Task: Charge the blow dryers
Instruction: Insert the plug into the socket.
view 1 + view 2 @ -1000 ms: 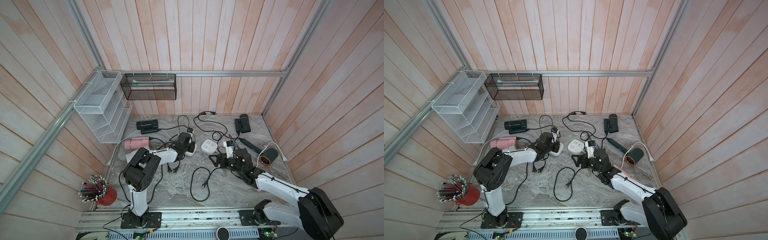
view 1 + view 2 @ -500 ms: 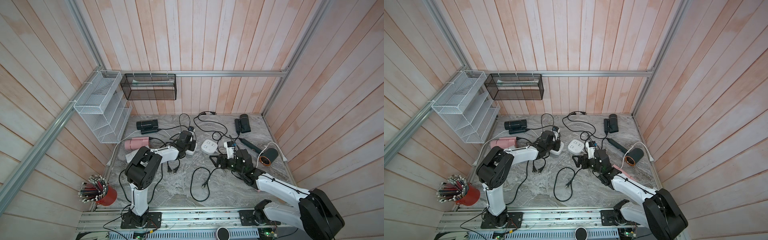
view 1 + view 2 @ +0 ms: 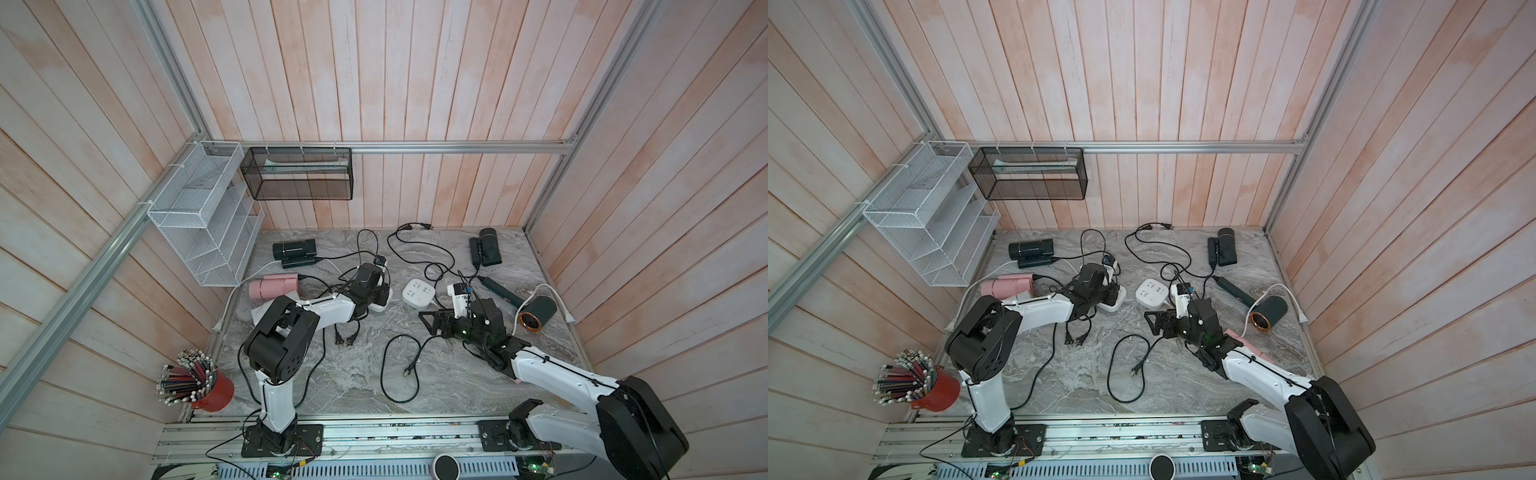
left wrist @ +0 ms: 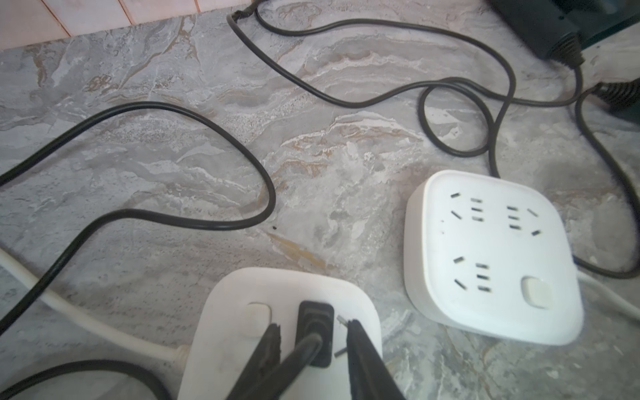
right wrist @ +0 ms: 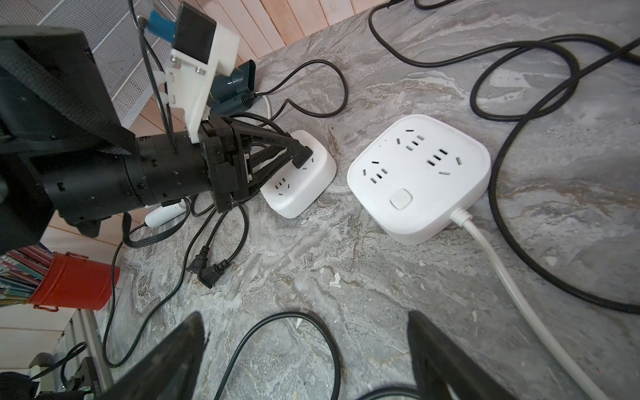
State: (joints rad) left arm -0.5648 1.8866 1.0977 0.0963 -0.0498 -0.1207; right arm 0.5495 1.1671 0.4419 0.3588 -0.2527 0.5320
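Left fingers slightly spread, flanking black plug seated in left power strip, not touching it. Right fingers spread wide over desk, empty. Dryers on desk: black dryer far left, pink dryer left, second black dryer far right, copper-ringed dryer right.

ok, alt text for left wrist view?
The left gripper stands open around a black plug in a white power strip. A second strip, sockets empty, lies beside it on the marble table among black cords.
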